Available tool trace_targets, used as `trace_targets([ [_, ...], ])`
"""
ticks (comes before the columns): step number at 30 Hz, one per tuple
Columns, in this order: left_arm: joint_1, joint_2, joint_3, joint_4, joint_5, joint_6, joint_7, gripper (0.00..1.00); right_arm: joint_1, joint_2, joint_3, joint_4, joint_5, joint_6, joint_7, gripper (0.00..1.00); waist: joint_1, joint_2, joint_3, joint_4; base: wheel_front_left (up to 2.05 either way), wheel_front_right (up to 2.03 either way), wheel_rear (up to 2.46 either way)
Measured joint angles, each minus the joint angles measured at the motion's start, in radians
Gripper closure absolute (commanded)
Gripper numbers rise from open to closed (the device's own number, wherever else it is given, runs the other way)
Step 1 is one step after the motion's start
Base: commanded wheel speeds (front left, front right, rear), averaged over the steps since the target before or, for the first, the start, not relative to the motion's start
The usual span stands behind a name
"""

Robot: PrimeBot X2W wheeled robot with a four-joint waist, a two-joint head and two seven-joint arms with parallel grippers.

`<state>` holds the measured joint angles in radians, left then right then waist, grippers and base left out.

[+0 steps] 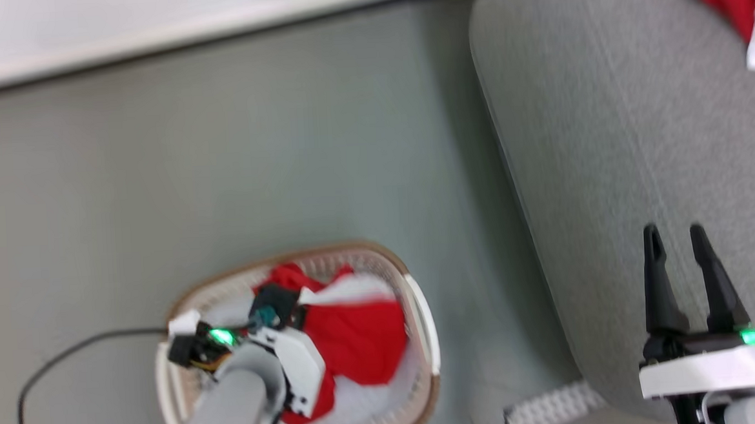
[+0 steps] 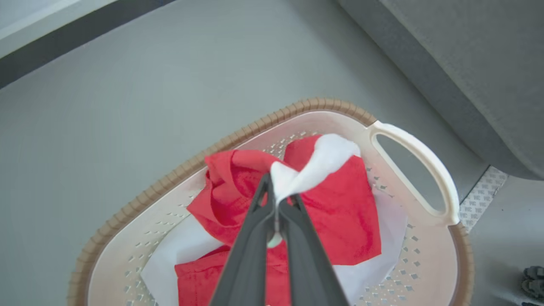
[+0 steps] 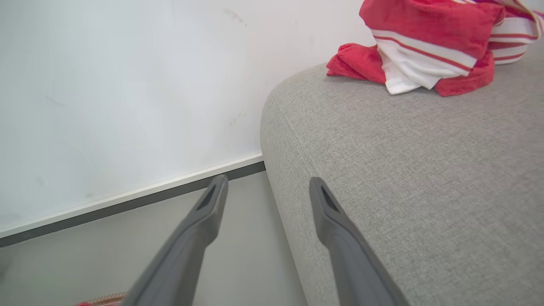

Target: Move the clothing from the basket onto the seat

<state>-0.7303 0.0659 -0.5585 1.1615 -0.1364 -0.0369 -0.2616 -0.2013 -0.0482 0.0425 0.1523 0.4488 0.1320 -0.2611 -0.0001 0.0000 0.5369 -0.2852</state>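
At left, our left jaws are pinched shut on the white trim of the bright red soft fabric clothing [image 2: 340,212], lying in the oval white perforated plastic basket [image 2: 191,163] on the floor [image 1: 219,149]. Grasp made, we judge; next we must lift clear of the rim and carry right to the large grey woven seat [image 1: 605,109], where our right jaws hang wide, empty.
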Motion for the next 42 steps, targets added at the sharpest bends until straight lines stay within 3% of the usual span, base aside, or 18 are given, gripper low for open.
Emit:
trace_targets([
  [5, 0.147, -0.009, 0.020, -0.201, -0.051, -0.014, -0.002, 1.00, 0.063, 0.000, -0.029, 0.031, -0.034, 0.000, 0.000, 0.00, -0.0001, 0.0000, -0.134, 0.037, 0.00, 0.00, 0.00],
  [16, 0.485, 0.007, 0.098, -0.638, -0.086, 0.030, -0.002, 1.00, 0.207, -0.025, -0.049, 0.078, -0.046, 0.000, 0.005, 0.00, -0.0004, 0.0001, -0.450, 0.137, 0.00, 0.00, 0.00],
  [24, 0.597, 0.021, 0.177, -0.926, -0.094, 0.037, -0.002, 1.00, 0.234, -0.025, -0.045, 0.059, -0.053, 0.000, 0.023, 0.00, -0.0003, 0.0001, -0.574, 0.220, 0.00, 0.00, 0.00],
  [37, 0.701, 0.009, 0.298, -1.076, -0.103, 0.018, -0.002, 1.00, 0.267, -0.045, 0.002, 0.052, -0.089, 0.000, 0.023, 0.00, -0.0001, 0.0000, -0.704, 0.239, 0.00, 0.00, 0.00],
  [42, 0.703, 0.008, 0.318, -1.099, -0.101, 0.006, -0.002, 1.00, 0.264, -0.054, 0.077, 0.043, -0.095, 0.000, 0.027, 0.00, 0.0000, 0.0000, -0.720, 0.236, 0.00, 0.00, 0.00],
])
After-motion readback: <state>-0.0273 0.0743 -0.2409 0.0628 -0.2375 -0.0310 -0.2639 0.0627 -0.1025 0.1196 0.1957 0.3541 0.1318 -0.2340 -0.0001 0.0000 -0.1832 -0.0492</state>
